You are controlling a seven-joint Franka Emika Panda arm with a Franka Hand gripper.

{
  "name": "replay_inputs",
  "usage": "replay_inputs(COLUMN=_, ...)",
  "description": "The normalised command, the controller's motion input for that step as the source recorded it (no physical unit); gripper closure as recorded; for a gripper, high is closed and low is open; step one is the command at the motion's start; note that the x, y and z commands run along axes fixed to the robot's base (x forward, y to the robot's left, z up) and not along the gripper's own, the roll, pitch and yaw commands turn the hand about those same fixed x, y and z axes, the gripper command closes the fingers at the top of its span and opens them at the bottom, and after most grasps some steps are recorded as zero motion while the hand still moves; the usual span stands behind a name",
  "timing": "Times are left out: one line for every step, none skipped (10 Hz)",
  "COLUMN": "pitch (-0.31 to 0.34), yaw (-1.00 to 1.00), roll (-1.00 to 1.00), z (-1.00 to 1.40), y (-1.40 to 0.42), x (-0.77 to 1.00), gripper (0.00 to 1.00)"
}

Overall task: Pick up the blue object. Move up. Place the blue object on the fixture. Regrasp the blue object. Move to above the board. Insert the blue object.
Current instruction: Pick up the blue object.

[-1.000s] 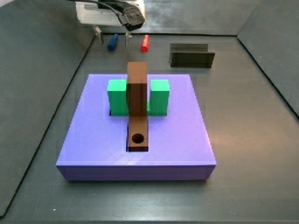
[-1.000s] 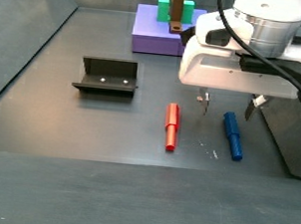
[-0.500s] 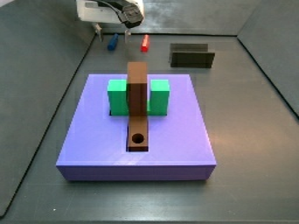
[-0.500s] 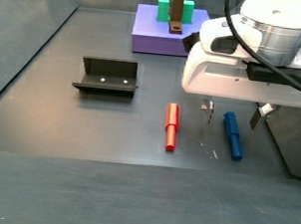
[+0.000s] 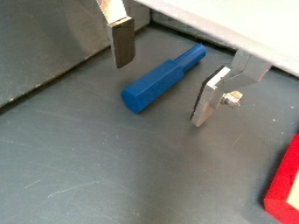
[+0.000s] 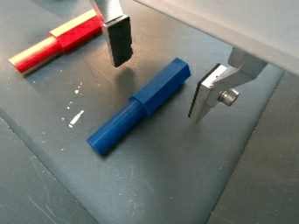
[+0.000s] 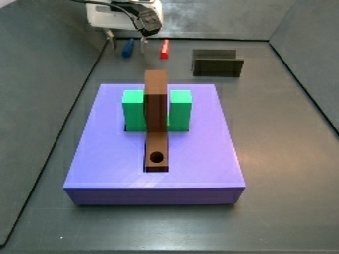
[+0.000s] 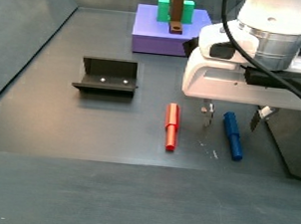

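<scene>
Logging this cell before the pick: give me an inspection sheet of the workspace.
Surface: dark grey floor, light scuffs near the pegs.
Blue object: lying flat on the floor between the open fingers, not gripped.
Fixture: on the floor, nothing in it.
Board: carries a green block and a brown bar with a round hole.
Clutter: red peg lying beside the blue object, apart from it.
Pincer: open, low over the blue object, one finger each side.
Cables: black cables loop at the wrist.
Surroundings: grey walls around the floor.
</scene>
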Motion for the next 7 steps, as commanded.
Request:
replay_inputs(pitch=-0.059, yaw=0.00, roll=-0.11, z=-0.13, y=0.00, x=-0.01, gripper=0.00)
replay_inputs(pitch=-0.089, yaw=0.00, roll=-0.10, z=0.04, y=0.00, x=-0.09, gripper=0.00)
replay_inputs(pitch=-0.146, yaw=0.00, roll=-0.14, z=-0.08, y=0.00, x=-0.08, gripper=0.00)
replay_inputs(pitch=-0.153, yaw=0.00, roll=-0.17, z=-0.13, y=0.00, x=-0.06, gripper=0.00)
replay_inputs(pitch=-0.170, yaw=0.00, roll=-0.18, z=-0.19, y=-0.01, x=-0.06, gripper=0.00)
replay_inputs(pitch=-0.160, yaw=0.02, roll=-0.18, z=-0.14, y=-0.08, x=0.00, gripper=0.00)
replay_inputs(pitch=-0.156, yaw=0.05, roll=-0.17, z=-0.18, y=-0.07, x=0.00, gripper=0.00)
